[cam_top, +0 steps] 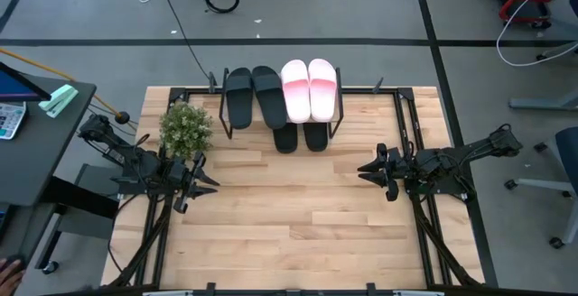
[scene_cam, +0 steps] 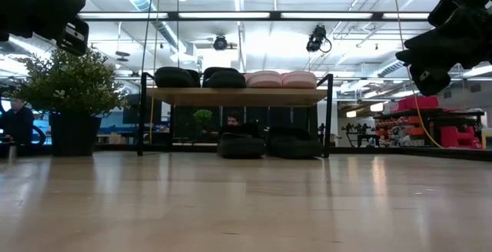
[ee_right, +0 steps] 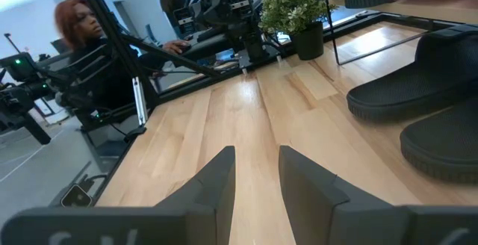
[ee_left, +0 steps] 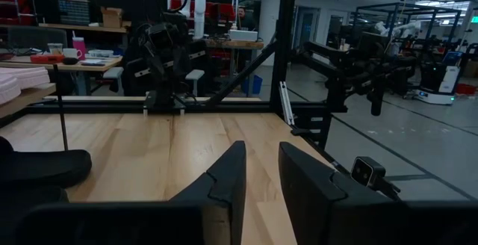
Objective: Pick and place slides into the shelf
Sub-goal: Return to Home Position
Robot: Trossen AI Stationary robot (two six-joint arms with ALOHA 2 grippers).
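Note:
The shelf (scene_cam: 238,96) stands at the table's far middle. On its top board lie two black slides (cam_top: 253,93) side by side on the left and two pink-and-white slides (cam_top: 309,88) on the right. Under the board two more black slides (cam_top: 300,137) rest on the table, their near ends sticking out toward the near side. My left gripper (cam_top: 212,186) hovers open at the table's left, pointing level toward the right. My right gripper (cam_top: 363,168) hovers open at the table's right, pointing left. Neither has anything between its fingers.
A potted plant (cam_top: 185,126) stands on the table left of the shelf, close to my left arm. A dark desk (cam_top: 36,124) stands beyond the table's left edge. A person (ee_right: 82,21) sits past that side. Bare wood lies between the two grippers.

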